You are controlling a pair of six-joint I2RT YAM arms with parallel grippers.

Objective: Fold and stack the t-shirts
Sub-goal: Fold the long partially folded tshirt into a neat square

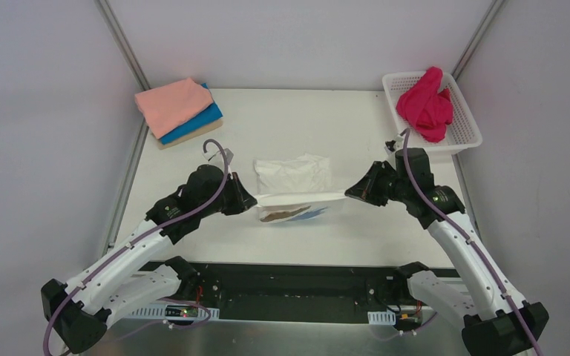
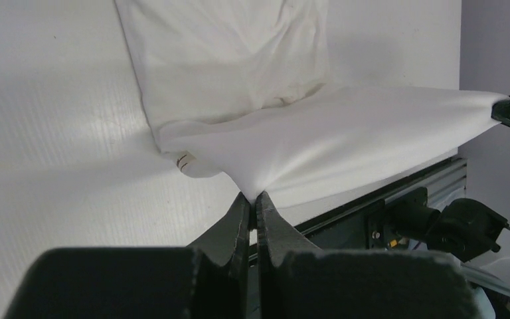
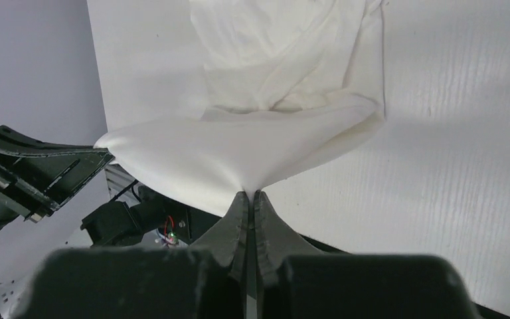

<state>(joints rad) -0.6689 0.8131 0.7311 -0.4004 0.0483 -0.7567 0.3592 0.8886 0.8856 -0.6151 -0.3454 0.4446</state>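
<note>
Centre of the top view: white cloth t-shirt printed with blue and brown brushstrokes (image 1: 293, 174). Its far part lies flat on the white table (image 1: 356, 126). Its near edge is raised off the surface and drawn taut between the two arms. Some of the print shows on the layer beneath that edge.

Left gripper (image 1: 249, 202): fingers pinched tight on the left corner of the raised edge; in the wrist view the cloth fans out from the tips. Right gripper (image 1: 350, 194): clamped the same way on the right corner.

Upper left of the frame: folded salmon-pink t-shirt (image 1: 172, 105) lying on a folded bright blue t-shirt (image 1: 197, 123), edges roughly aligned. A tan layer shows beneath them; cannot tell what it is.

Upper right: crumpled magenta t-shirt (image 1: 427, 104) sitting in the white plastic lattice basket (image 1: 469, 133), not yet folded.

Progress, as judged: two tees are folded and stacked, and the printed one is mid-fold. Remaining: lay the held edge over, finish that fold, move the tee to the stack, then do the magenta one. Roughly halfway.
</note>
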